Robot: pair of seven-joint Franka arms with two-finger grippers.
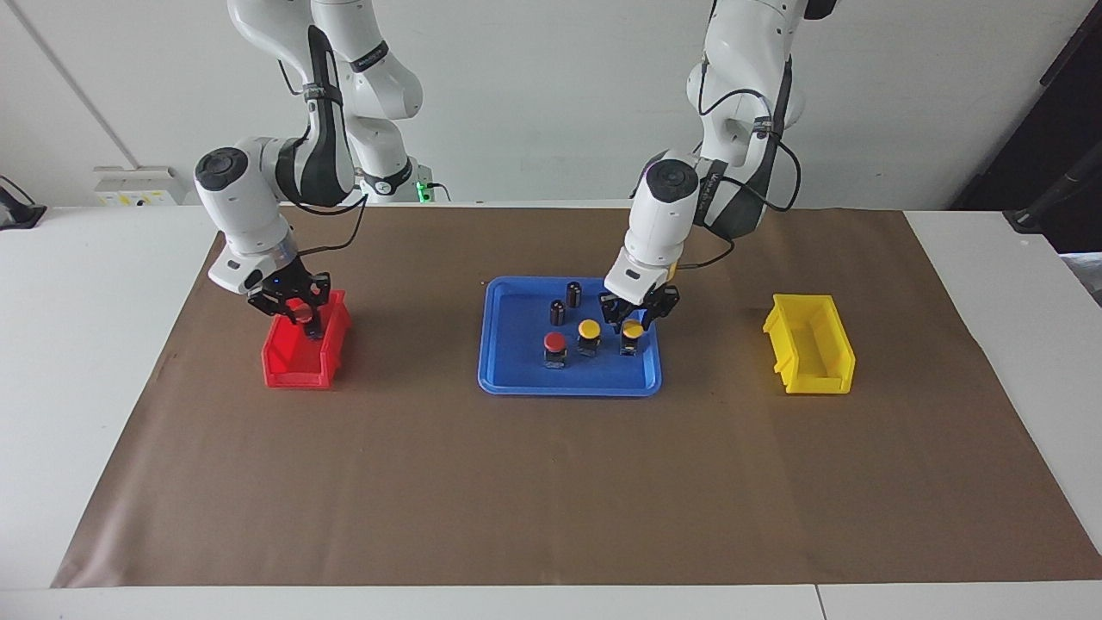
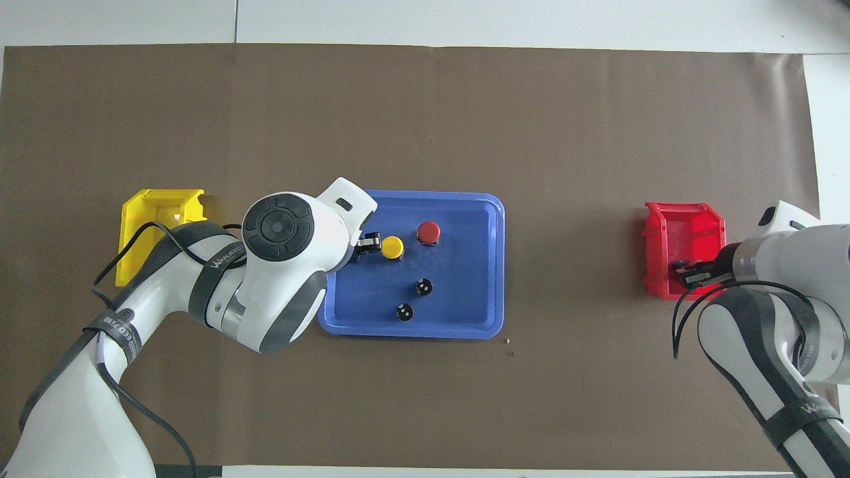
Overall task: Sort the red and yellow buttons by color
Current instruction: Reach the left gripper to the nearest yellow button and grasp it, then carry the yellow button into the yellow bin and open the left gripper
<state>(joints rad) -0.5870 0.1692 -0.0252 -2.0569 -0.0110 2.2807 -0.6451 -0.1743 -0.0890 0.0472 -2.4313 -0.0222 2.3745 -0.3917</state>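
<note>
A blue tray [image 1: 508, 379] in the middle of the table holds a red button [image 1: 554, 343] and two yellow buttons. My left gripper [image 1: 634, 324] is down in the tray, open, with its fingers on either side of one yellow button [image 1: 633, 330]; my left arm hides this button in the overhead view. The other yellow button [image 1: 589, 329] stands beside it, between it and the red button [image 2: 428, 232]. My right gripper [image 1: 297, 312] is over the red bin [image 1: 297, 366], shut on a second red button [image 1: 299, 306].
Two dark capless cylinders [image 1: 573, 293] [image 1: 558, 312] stand in the tray nearer to the robots than the buttons. A yellow bin [image 1: 811, 344] sits toward the left arm's end of the table. Brown paper [image 1: 551, 499] covers the table.
</note>
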